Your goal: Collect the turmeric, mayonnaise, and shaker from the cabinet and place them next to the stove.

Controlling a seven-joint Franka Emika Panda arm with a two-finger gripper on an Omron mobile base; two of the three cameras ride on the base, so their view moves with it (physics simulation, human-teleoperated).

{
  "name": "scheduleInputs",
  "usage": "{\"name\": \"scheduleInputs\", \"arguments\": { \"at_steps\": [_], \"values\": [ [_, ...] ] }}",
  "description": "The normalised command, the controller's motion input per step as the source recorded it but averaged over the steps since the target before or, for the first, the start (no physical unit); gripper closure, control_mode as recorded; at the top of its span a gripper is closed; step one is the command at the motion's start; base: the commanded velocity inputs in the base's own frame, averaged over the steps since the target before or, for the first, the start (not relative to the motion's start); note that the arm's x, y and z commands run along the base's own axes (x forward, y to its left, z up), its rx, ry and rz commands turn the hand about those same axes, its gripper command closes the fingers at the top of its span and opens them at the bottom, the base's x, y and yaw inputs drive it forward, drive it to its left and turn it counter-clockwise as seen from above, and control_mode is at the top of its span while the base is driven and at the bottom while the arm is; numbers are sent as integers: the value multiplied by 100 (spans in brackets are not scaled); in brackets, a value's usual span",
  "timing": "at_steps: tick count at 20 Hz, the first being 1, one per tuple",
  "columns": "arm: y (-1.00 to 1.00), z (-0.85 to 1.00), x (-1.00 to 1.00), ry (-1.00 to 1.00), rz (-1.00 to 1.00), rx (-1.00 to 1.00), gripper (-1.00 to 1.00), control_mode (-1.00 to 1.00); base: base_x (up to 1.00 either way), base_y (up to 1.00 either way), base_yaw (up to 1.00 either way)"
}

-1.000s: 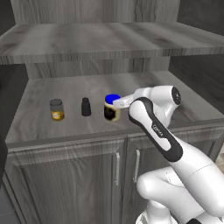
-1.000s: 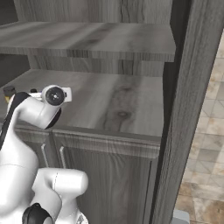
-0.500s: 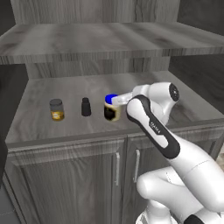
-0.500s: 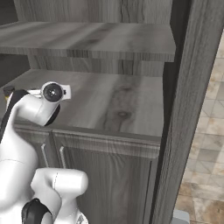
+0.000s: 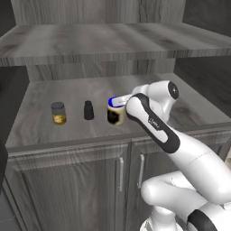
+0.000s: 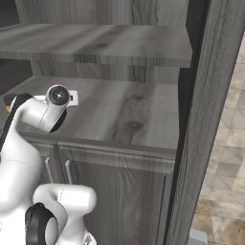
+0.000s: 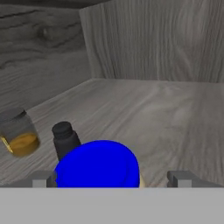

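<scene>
Three items stand in a row near the front edge of the cabinet shelf: the turmeric toward the left edge, the shaker in the middle, the mayonnaise rightmost. The gripper sits level with the blue lid, jaws spread fully and holding nothing, one finger on either side, apparently lined up to close on that jar first.

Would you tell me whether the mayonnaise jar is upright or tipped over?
Upright: the mayonnaise stands on the cabinet shelf, blue lid on top.
</scene>
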Motion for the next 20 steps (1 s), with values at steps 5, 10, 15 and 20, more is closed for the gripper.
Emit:
{"name": "scheduleInputs", "arguments": {
  "at_steps": [5,10,15,20],
  "values": [
    [1,-6,3,3,0,-3,-100,-100,0,0,0],
    [0,-6,-12,0,0,-2,-100,-100,0,0,0],
    [0,0,-27,-4,0,0,-100,-100,0,0,0],
    [3,2,-9,-4,0,0,-100,-100,0,0,0]
  ]
}}
